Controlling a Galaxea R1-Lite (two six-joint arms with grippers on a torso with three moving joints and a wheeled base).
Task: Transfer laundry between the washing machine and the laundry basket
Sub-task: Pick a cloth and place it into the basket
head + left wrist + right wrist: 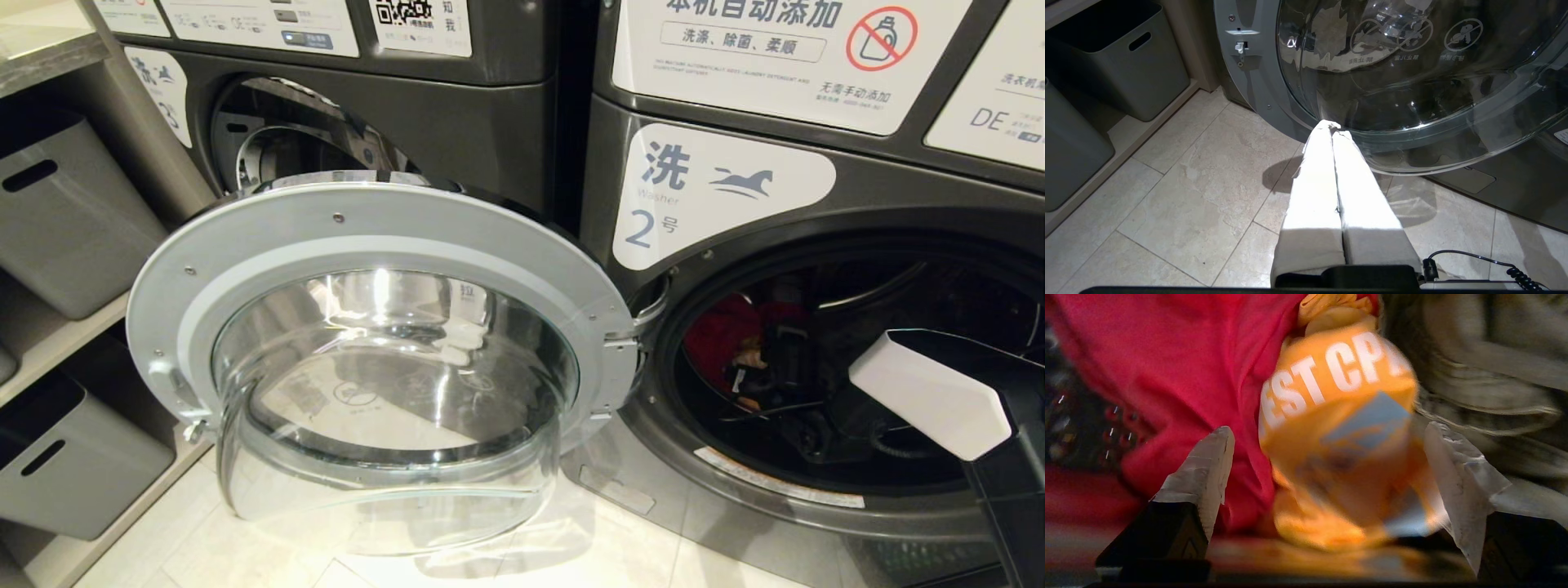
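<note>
- The door (384,327) of the washer (735,204) hangs swung fully out to the robot's left, which leaves the drum mouth free for an arm to reach in.
- The right arm (931,392) is pushed into that opening, because the laundry lies inside the drum (816,359).
- In the right wrist view the right gripper (1327,457) has its fingers (1208,465) spread wide, one on each side of an orange cloth (1339,428) with white lettering; they stand beside it, and nothing is pinched yet.
- That spread looks meant to take in a good bunch of fabric before closing, so I judge this the approach to a grasp.
- A red cloth (1167,367) lies against the orange one, touching it, and a grey-striped cloth (1486,375) sits on its other side; a closing grip may catch more than one piece.
- In the head view the red cloth shows at the drum's left side; the basket cannot be made out for certain in any view.
- The left gripper (1331,126) hangs low over the floor (1188,183) just beside the door's glass, fingers pressed together and empty: parked clear of the work.
</note>
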